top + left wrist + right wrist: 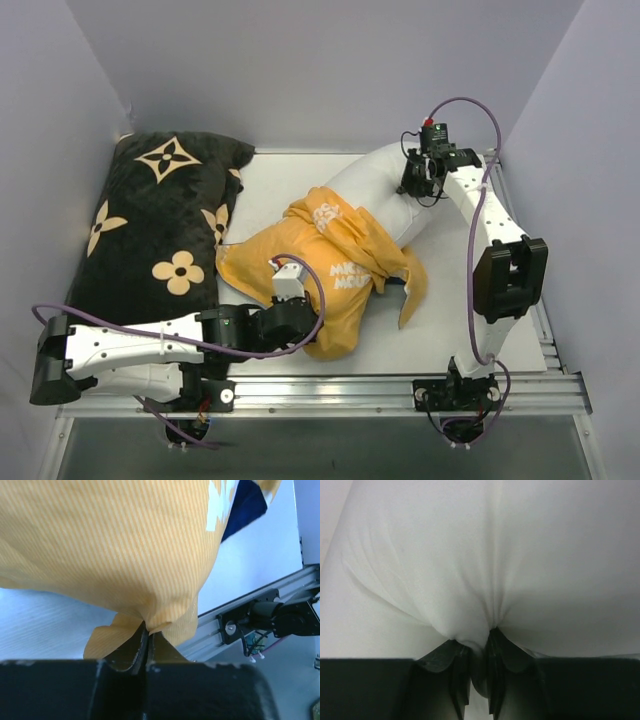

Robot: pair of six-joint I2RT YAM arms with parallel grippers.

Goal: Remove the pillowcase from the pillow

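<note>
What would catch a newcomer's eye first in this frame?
The orange-yellow pillowcase lies bunched in the middle, half peeled off the white pillow, which sticks out toward the far right. Each arm pinches fabric: the left end effector is shut on the pillowcase, and the right end effector is shut on the pillow's far end. A black cushion with beige flowers fills the left side.

Top cam: bright, even, soft light from above; sharp, faint shadows round crumpled orange-yellow fabric pillowcase [250, 265]. Wrist cams: foreground blurry; plain white stuffed pillow [485, 555] looks dim, grey-shaded at folds near right pincer [479, 642].
</note>
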